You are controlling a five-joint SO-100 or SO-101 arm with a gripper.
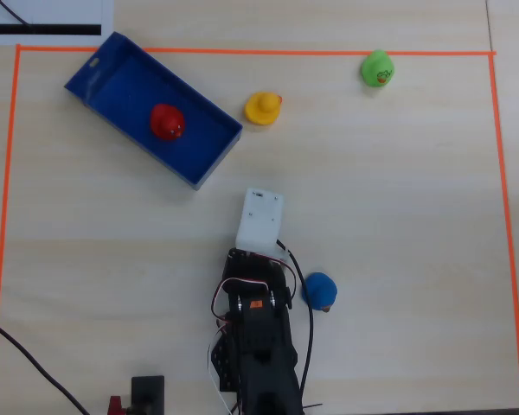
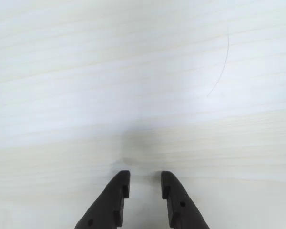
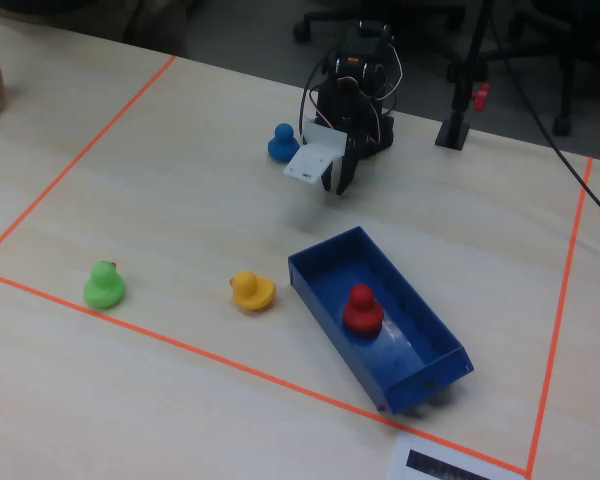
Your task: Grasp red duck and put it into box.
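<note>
The red duck (image 1: 167, 121) sits upright inside the blue box (image 1: 214, 164), near its middle; it also shows in the fixed view (image 3: 362, 308), in the box (image 3: 410, 384). My gripper (image 2: 145, 176) is a little open and empty, its black fingers (image 2: 118, 195) hanging over bare table. In the fixed view the gripper (image 3: 340, 183) points down near the arm's base, apart from the box. In the overhead view the white wrist camera housing (image 1: 260, 218) hides the fingers.
A blue duck (image 1: 320, 290) sits right beside the arm (image 1: 258, 328). A yellow duck (image 1: 263, 107) sits just right of the box and a green duck (image 1: 377, 68) at the far right. Orange tape (image 1: 9, 173) frames the work area.
</note>
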